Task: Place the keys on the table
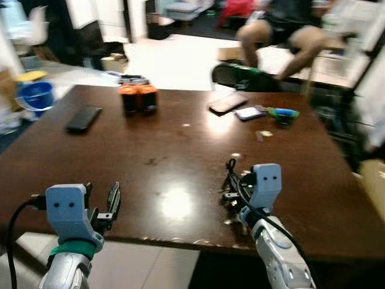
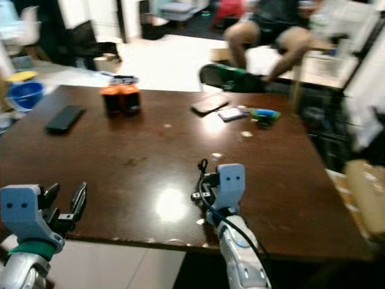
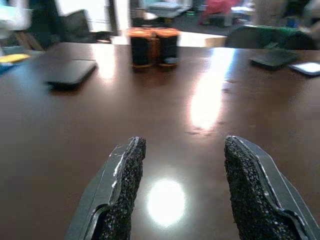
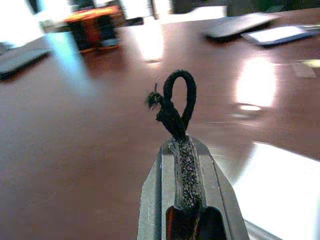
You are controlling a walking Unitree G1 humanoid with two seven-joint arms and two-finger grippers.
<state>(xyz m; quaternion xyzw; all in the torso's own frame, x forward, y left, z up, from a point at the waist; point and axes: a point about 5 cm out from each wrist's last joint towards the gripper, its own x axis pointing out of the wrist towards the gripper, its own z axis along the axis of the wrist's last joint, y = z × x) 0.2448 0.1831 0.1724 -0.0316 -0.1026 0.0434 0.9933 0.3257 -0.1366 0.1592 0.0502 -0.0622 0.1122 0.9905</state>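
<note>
The right gripper [image 4: 181, 150] is pinched on the keys' black cord loop [image 4: 176, 102], which stands up past the fingertips — its long axis in line with the fingers. The keys [image 1: 231, 194] hang low over the table [image 1: 150, 150] near its front edge. The left gripper [image 3: 182, 185] hovers spread — holding nothing — over the table's front left.

Left gripper [image 1: 111, 201] gapes wide; right gripper [image 4: 181, 150] pinched tight (both low).

black phone [image 1: 84, 118], orange-topped jars [image 1: 138, 97], blue bucket [image 1: 36, 95]
</note>
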